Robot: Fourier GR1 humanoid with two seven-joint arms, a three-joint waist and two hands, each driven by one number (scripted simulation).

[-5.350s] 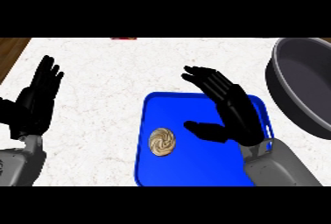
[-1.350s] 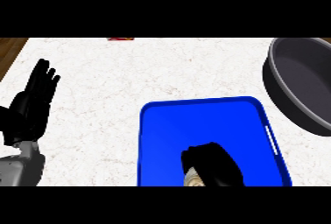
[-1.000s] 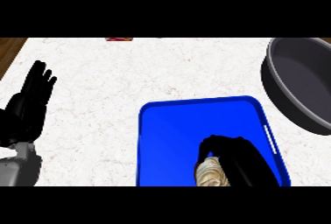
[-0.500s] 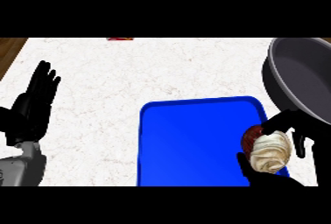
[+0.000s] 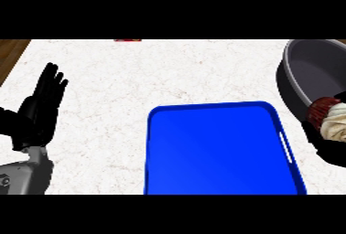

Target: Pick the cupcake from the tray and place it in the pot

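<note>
Left hand open at view's left edge, fingers straight, pointing up, resting; grey left forearm enters from lower left corner. Right hand at right edge, mostly cut off, fingers curled round cupcake.

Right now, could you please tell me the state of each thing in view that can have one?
cupcake: lifted off the tray, held at the pot's near rim, not yet inside.
tray: flat on the counter, nothing on it.
pot: upright on the counter, only partly in view; nothing shows in the visible part.
right hand: curled round the cupcake at the view's right edge.
left hand: open, resting at the left, fingers up.
</note>
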